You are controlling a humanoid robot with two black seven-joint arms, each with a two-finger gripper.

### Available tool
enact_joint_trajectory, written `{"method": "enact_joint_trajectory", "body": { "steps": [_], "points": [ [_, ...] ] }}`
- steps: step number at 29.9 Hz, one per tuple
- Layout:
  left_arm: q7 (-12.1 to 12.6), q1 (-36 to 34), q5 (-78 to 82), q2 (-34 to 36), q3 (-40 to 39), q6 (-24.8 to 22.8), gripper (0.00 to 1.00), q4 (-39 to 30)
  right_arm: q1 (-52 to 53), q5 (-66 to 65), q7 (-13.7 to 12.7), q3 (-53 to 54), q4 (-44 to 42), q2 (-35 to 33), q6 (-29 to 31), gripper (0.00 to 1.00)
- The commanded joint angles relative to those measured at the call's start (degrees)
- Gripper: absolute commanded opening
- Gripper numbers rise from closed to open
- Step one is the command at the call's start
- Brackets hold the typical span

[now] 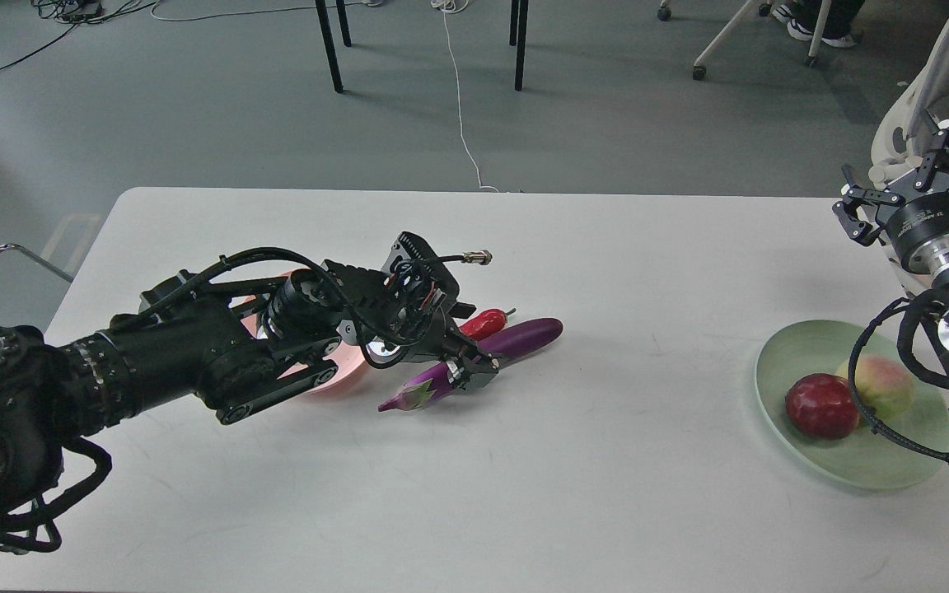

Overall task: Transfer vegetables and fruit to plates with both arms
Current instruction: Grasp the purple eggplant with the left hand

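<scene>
White table (606, 494), grey floor (194, 107), black chair legs (329, 45), white cable (460, 107).

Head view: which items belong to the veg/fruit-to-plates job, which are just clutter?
Job:
eggplant, left pincer open above it
red chili
pink plate
green plate, holding peach and pomegranate
right pincer, raised, open

Clutter:
white cable on the floor
black table legs
wheeled chair base

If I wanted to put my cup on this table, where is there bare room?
The white table is bare in the wide middle stretch between the eggplant and the green plate, and along the near edge. It is crowded around the left gripper, chili pepper and pink plate.
</scene>
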Motion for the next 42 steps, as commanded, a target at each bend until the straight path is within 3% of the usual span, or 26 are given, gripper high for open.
{"method": "enact_joint_trajectory", "body": {
  "steps": [1,24,36,42],
  "points": [
    [-0.1,0.3,0.0,0.0,0.1,0.0,0.85,-0.6,0.2,0.0,0.0,0.0,0.0,0.1,0.0,0.99],
    [-0.2,1.0,0.0,-0.4,0.6,1.7,0.78,-1.7,0.6,-0.1,0.1,-0.2,0.0,0.1,0.0,0.98],
    [-0.2,1.4,0.4,-0.8,0.8,1.7,0.68,-3.3,1.4,0.0,0.1,-0.1,0.1,0.1,0.0,0.98],
    [-0.2,2.5,0.4,-0.2,0.9,1.7,0.41,-3.0,1.4,0.0,0.1,-0.1,0.1,0.1,0.0,0.98]
  ]
}}
